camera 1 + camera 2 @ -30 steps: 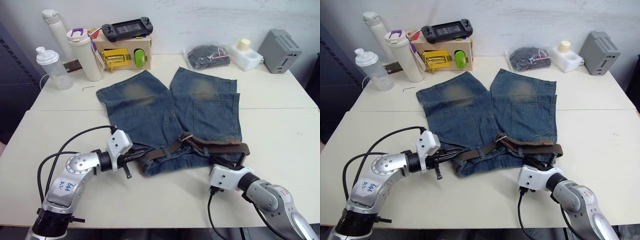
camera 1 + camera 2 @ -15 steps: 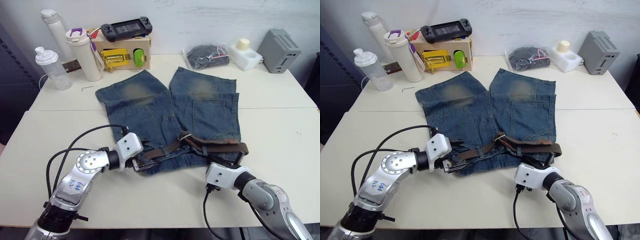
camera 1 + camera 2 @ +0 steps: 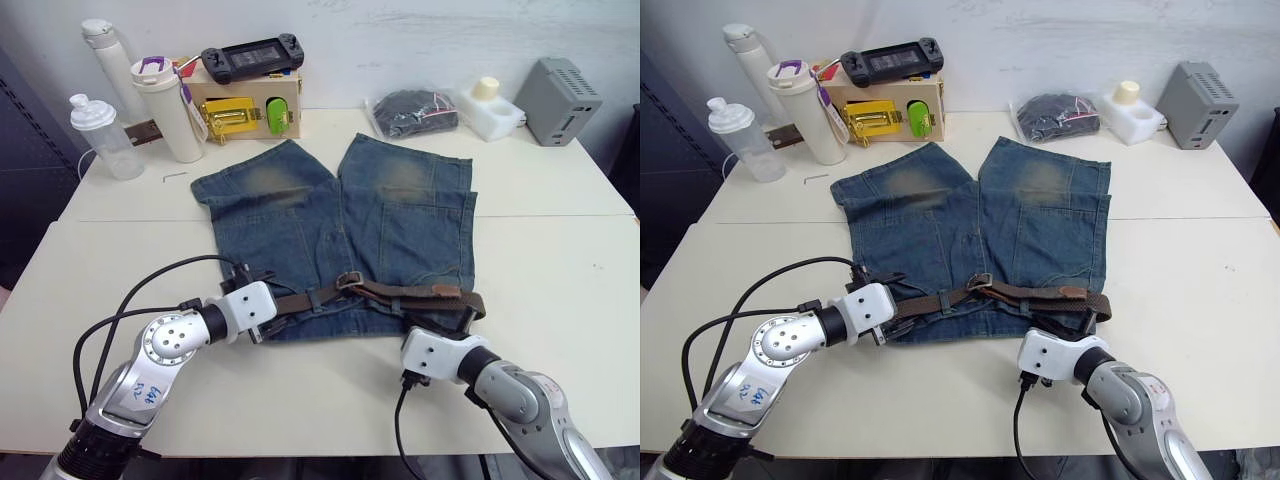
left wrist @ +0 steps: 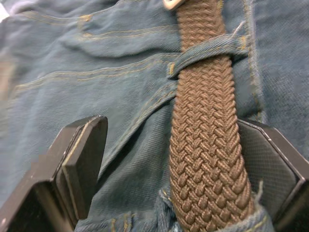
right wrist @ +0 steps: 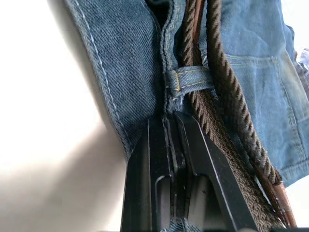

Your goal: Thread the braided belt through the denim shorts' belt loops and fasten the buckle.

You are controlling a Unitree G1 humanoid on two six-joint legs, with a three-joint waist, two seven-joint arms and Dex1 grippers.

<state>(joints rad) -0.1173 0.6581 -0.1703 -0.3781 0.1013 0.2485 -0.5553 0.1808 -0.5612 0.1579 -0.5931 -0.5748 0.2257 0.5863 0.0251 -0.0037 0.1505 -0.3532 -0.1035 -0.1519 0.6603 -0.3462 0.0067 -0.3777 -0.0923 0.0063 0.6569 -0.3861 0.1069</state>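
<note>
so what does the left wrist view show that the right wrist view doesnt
Left wrist view: the left gripper, its fingers spread open around the flat woven face of the belt, where it passes under a belt loop, with a corner of the buckle beyond.

Right wrist view: the right gripper, fingers closed on the waistband edge just below another loop, the belt seen edge-on, its leather tip, and bare table.

Both: the belt running under a loop on the denim shorts.
</note>
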